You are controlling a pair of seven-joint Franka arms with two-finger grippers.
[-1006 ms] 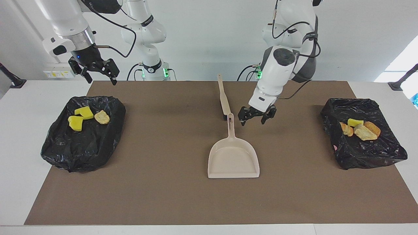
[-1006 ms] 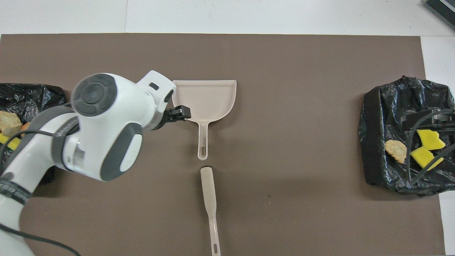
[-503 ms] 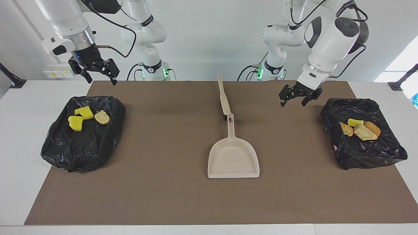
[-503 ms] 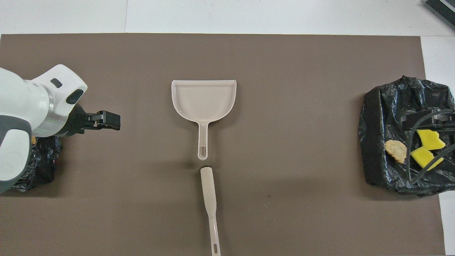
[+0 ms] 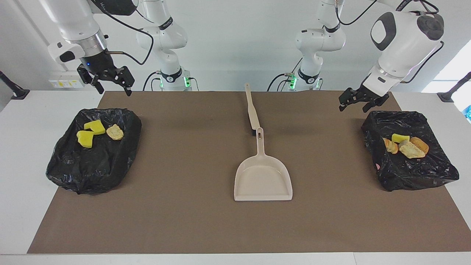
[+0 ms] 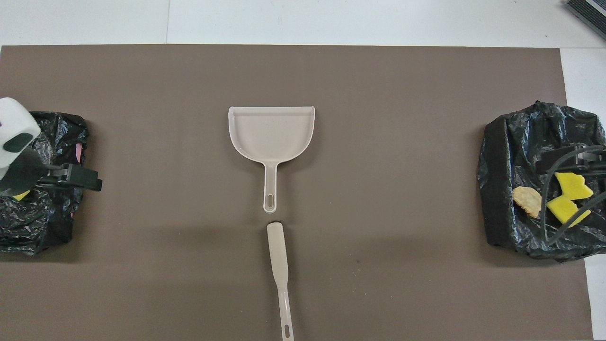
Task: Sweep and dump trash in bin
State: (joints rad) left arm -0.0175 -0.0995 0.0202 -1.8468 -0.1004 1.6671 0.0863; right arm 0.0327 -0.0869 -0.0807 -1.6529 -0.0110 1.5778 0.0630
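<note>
Trash [image 5: 405, 145] sits in both black bin bags [image 5: 94, 151], dustpan [image 5: 263, 178] empty; left end effector [image 5: 362, 103] and right end effector [image 5: 106, 81] hang open: looks finished.

A beige dustpan [image 5: 263, 180] lies mid-tabletop on the brown mat [image 5: 184, 221], mouth toward the edge farthest from the robots; a beige brush [image 5: 252, 110] lies just off its handle tip, nearer the robots' edge; white tabletop [image 5: 25, 147] borders the mat.

Facing view high across the table toward the robots, overhead steeply down – both share the dustpan [image 5: 263, 180].
</note>
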